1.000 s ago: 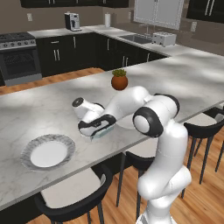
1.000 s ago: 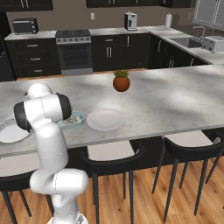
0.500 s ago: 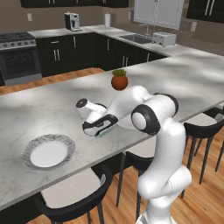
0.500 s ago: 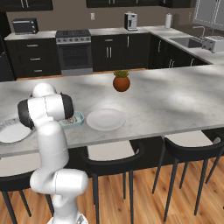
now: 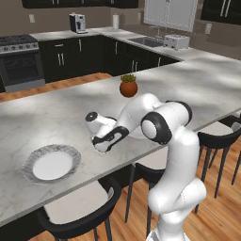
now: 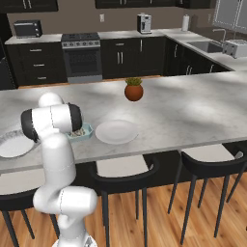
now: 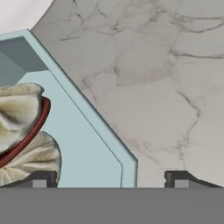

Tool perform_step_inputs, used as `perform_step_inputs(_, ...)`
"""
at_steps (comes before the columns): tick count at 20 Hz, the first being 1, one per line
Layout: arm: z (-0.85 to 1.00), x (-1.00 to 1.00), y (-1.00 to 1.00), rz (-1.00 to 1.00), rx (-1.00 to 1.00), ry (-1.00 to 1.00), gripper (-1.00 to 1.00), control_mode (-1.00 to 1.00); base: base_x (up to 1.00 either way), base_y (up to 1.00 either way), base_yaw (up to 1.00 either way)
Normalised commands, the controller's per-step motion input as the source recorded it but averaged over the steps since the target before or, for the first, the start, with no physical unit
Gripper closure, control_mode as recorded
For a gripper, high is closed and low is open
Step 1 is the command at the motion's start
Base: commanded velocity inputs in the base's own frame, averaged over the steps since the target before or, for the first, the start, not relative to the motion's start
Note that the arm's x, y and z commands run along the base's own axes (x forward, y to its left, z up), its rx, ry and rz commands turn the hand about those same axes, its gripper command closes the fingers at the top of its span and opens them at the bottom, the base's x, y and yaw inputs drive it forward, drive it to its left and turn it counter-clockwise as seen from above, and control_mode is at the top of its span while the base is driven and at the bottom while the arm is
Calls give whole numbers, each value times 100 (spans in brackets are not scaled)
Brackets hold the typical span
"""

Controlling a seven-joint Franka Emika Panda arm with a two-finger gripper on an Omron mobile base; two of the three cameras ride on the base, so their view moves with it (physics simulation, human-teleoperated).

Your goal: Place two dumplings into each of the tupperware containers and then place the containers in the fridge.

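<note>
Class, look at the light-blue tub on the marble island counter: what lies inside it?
The hand view shows two pleated beige dumplings inside the shallow light-blue plastic tub, with a thin red ring across them. The rest of the tub's floor runs out of frame, so any further contents cannot be seen.

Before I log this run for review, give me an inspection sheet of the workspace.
Surface: grey marbled island counter, long, with stools along its near edge.
Job's things: one light-blue tupperware container lies open by the arm, with dumplings inside; the count is unclear. Fridge: nothing seen.
Clutter: round white plate right of the container; patterned plate further along; small potted plant.
Claw: claw low over the container's corner, fingertips apart, nothing between them.
Cables: nothing seen.
Surroundings: stove, microwave, sink, toaster, dark cabinets.
</note>
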Motion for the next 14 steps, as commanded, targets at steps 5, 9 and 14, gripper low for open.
perform_step_inputs(5, -2, -6, 16, 0, 0, 2, -100, -100, 0, 0, 0)
perform_step_inputs(9, -12, 23, 8, 0, 0, 6, -100, -100, 0, 0, 0)
perform_step_inputs(14, -44, 19, 0, 0, 0, 10, -100, -100, 0, 0, 0)
